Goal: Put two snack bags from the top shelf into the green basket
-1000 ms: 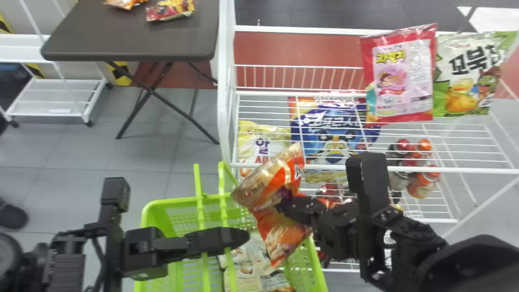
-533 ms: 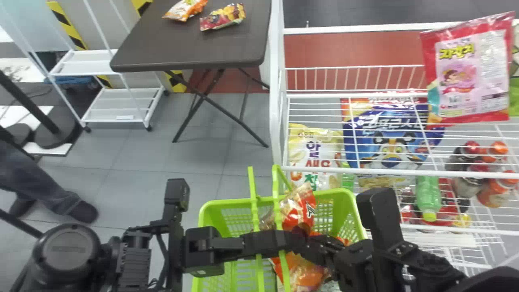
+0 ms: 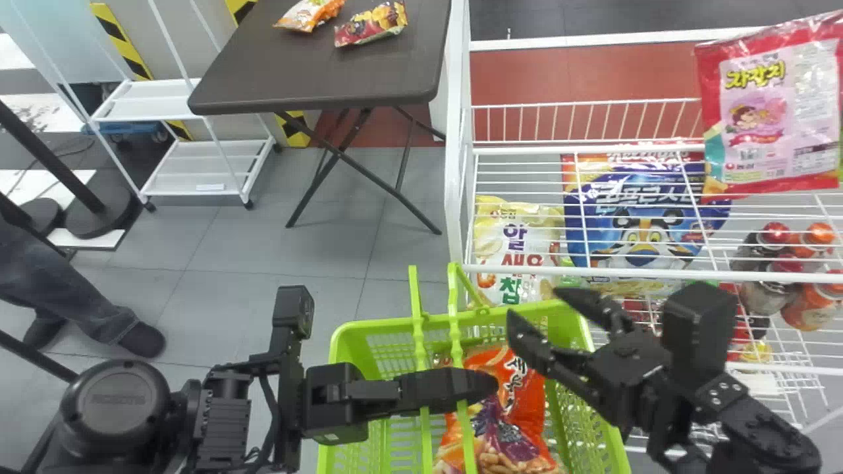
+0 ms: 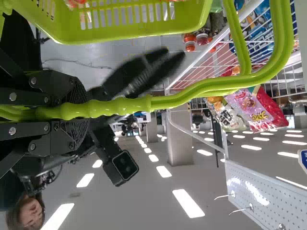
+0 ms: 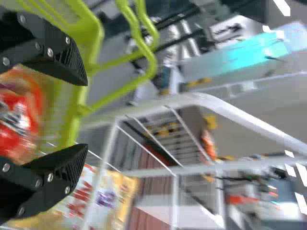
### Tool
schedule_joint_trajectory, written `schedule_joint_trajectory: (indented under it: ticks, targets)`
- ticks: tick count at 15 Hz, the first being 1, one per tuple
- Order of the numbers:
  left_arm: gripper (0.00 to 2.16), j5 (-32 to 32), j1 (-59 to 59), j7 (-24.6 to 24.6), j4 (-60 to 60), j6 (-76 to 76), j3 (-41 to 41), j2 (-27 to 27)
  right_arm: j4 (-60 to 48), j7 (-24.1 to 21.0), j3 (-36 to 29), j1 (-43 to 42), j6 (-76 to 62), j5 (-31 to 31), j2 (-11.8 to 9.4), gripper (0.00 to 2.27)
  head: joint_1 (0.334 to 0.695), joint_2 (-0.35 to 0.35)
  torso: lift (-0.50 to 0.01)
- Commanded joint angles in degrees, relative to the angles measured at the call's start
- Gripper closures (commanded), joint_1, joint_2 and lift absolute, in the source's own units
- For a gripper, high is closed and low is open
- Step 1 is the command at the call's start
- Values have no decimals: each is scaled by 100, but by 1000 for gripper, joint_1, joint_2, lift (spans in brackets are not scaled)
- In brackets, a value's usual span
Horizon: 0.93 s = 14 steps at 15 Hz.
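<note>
Orange snack bag (image 3: 507,421) down in the green basket (image 3: 375,324), long axis roughly fore-aft. My left gripper (image 3: 486,384) is closed on the basket handle (image 4: 124,106). Right gripper (image 3: 535,308), wide and empty, is above the basket, just beyond the bag. If one's still owed, red bag (image 3: 757,112) stands on the top shelf, farther out and right: right arm's nearer, I'd judge.

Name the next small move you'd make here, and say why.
Probably ease the right claw up and away from the green basket: it is open and empty, its tips are near the rim, and the orange snack bag lies inside. The left claw grips the basket's handles, so the basket should stay fairly steady.
</note>
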Motion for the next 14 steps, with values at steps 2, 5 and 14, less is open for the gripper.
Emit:
schedule_joint_trajectory:
  ticks: [2, 5, 14]
  targets:
    - [2142, 0, 31, -26, 12, 24, 54, -1, 90, -32, -586, 300, -775, -78, 229, 76, 695, 85, -1]
    - [2142, -9, 49, -35, 21, 24, 63, -10, 125, -146, -999, 642, -1426, -69, 361, 80, 695, 23, -1]
    - [2142, -26, 75, -35, 65, 24, 63, -71, 538, -190, -1614, 1293, -3096, 37, 656, 80, 695, -148, -1]
